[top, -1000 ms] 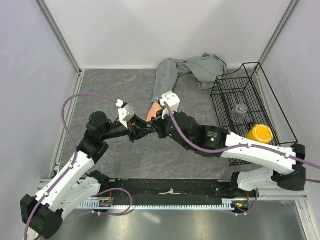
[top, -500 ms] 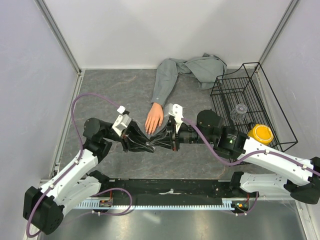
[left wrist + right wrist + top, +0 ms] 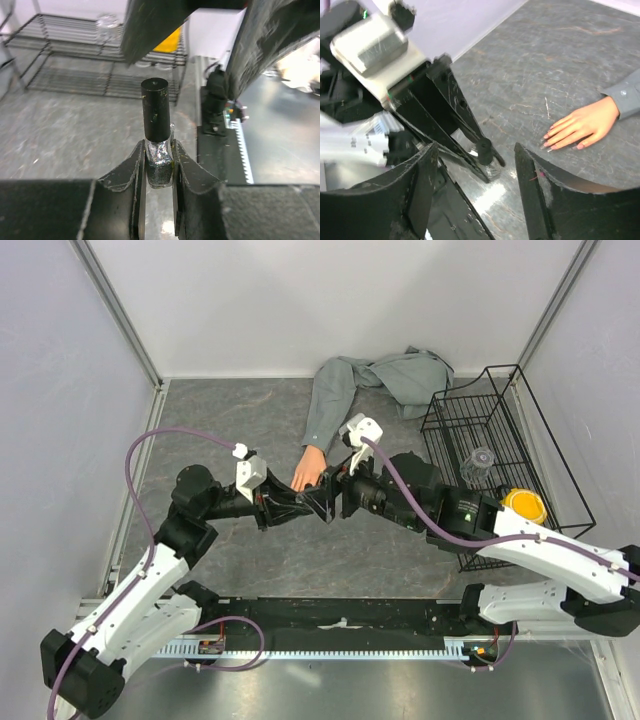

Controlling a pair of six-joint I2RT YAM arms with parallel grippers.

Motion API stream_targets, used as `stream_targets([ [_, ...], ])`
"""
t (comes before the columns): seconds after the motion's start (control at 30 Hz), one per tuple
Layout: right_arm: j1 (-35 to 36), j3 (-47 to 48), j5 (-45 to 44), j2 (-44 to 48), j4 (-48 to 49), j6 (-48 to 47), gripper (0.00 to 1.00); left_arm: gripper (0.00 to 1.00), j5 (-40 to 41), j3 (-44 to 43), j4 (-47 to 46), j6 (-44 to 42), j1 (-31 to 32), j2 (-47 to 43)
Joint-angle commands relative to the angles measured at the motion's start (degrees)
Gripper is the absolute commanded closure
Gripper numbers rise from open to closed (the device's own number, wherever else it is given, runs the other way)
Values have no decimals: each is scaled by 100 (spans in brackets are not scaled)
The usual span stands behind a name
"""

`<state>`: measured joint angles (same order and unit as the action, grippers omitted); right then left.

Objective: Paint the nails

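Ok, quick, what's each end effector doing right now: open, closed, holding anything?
Left end effector: closed on the small black-capped bottle.
Right end effector: open, holding nothing.

A lab robot cell: bare white walls (image 3: 350,300) on metal posts (image 3: 115,310) box in a grey desk (image 3: 230,410), with a cabled mounting rail (image 3: 330,645) at 6 o'clock.

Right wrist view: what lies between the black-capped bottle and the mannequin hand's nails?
Bare grey table, with a finger of the right claw at its edge, in the right wrist view. The left claw holds the bottle, apart from the nails.
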<state>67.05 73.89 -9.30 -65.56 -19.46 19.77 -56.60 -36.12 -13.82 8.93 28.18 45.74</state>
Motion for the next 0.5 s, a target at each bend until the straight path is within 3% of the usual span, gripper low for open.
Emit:
stream_targets([
  [0.0, 309, 635, -1520, -447, -592, 510, 34, 98, 852, -247, 450, -568, -32, -170],
  [0.03, 370, 757, -1653, -518, -646, 510, 37, 98, 878, -247, 451, -576, -50, -179],
  [0.07, 475, 802, -1741, -589, -690, 519, 49, 98, 879, -255, 451, -576, -50, -179],
  [0.17, 590, 943, -1970, -826, -752, 510, 61, 98, 852, -247, 442, -568, -50, -197],
  [0.4, 687, 1022, -2199, -1090, -840, 484, 65, 98, 738, -238, 363, -515, -50, -205],
  [0.47, 687, 987, -2269, -1073, -857, 493, 60, 98, 720, -220, 345, -506, -50, -223],
])
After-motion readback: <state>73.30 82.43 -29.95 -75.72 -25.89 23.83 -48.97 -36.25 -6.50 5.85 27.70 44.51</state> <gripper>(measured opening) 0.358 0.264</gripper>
